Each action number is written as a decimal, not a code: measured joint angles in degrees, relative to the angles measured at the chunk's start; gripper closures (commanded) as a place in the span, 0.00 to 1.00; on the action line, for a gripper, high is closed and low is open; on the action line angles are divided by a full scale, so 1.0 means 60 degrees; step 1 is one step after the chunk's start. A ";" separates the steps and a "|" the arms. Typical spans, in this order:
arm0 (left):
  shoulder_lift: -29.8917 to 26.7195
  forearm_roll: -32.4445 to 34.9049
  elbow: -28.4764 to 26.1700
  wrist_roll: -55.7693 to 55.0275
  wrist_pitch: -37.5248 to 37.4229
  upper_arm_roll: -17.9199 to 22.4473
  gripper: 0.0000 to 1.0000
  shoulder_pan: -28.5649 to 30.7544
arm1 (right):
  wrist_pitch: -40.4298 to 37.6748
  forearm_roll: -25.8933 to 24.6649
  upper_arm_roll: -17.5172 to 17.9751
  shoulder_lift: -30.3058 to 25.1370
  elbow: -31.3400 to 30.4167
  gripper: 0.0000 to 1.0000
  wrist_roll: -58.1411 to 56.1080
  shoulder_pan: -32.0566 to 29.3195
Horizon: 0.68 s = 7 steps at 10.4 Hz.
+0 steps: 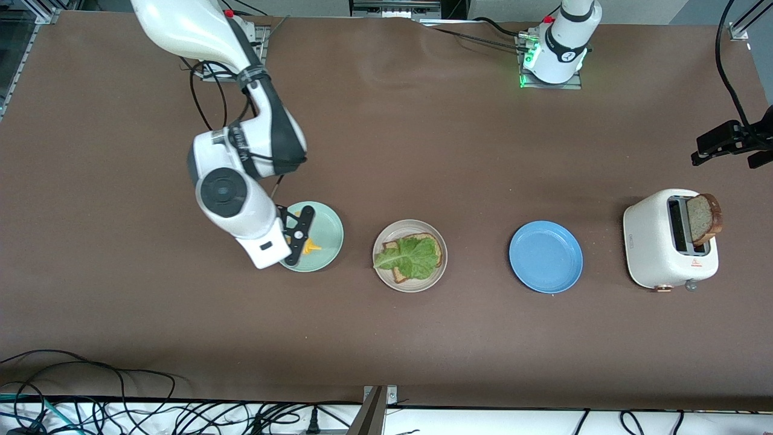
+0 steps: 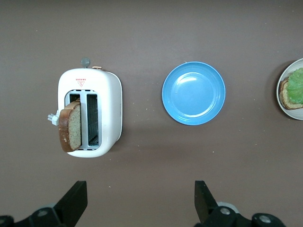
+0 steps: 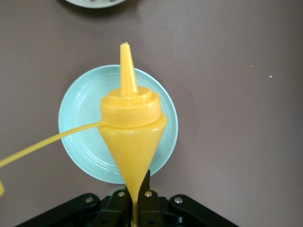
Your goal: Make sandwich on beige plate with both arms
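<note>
beige plate (image 1: 381,266) sits mid-tabletop w/ one bread slice (image 1: 401,275) and a lettuce leaf (image 1: 409,257) on it, no top slice yet. my right claw (image 1: 300,237) is clamped shut on a yellow sauce bottle (image 3: 131,137), over the mint-green plate (image 1: 329,226) beside the beige one, toward the right arm's end.

step in hand, i reckon: sauce bottle down onto the tabletop. carry it level, stay clear of the plate's rim (bottle's loose cap strap could drag). open brown tabletop beside the mint-green plate, so the path's short and free.

blue plate (image 2: 193,93) is bare. toaster (image 2: 90,113) at the left arm's end has the 2nd slice (image 2: 70,126) sticking up. my left claw (image 2: 140,201) waits over the tabletop near them, jaws wide, nothing held.
</note>
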 measured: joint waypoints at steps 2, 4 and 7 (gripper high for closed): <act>0.0003 0.0000 0.0000 0.0000 0.0000 -0.0001 0.00 0.0002 | 0.0619 0.1872 -0.0010 -0.0481 -0.1186 1.00 -0.1987 -0.0730; 0.0005 -0.0001 0.0000 0.0000 0.0000 -0.0001 0.00 0.0005 | 0.0603 0.3645 -0.0026 -0.0683 -0.1878 1.00 -0.4402 -0.1703; 0.0012 -0.0001 0.0000 0.0000 0.0000 -0.0004 0.00 0.0007 | -0.0018 0.5704 0.0046 -0.0737 -0.2827 1.00 -0.7549 -0.2878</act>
